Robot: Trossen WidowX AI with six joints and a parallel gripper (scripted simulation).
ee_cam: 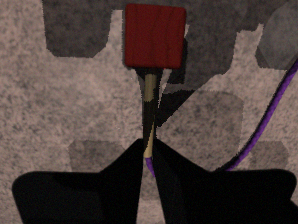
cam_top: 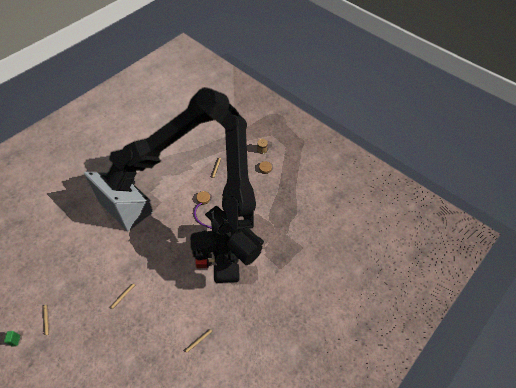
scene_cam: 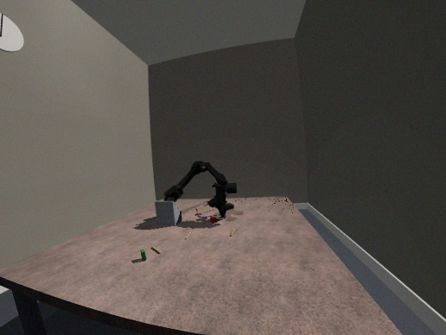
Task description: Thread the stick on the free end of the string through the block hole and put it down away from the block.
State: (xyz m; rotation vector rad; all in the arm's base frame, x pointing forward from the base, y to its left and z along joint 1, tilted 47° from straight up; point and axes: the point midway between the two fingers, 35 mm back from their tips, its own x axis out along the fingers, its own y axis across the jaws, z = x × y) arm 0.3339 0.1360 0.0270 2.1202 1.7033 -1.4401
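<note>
The red block [cam_top: 201, 263] [scene_cam: 213, 219] [ee_cam: 155, 35] sits on the table. My gripper [ee_cam: 147, 144] is shut on the thin wooden stick [cam_top: 212, 261] [ee_cam: 150, 87], close to its string end. The stick points at the block's near side in the wrist view. Its far end lies in dark shadow at the block's edge, so I cannot tell whether its tip is inside the hole. The hole is hidden. The purple string [cam_top: 195, 215] [ee_cam: 267, 115] curves from the stick's rear end to the round wooden button [cam_top: 203, 197], which is off the wrist view.
Loose sticks lie apart, such as one [cam_top: 122, 296] at left, one [cam_top: 198, 340] in front and one [cam_top: 216, 167] behind the button. A wooden disc [cam_top: 265, 167] and a small wooden cylinder [cam_top: 263, 146] are beyond the arm. A green block [cam_top: 12, 338] [scene_cam: 143, 255] stands far left.
</note>
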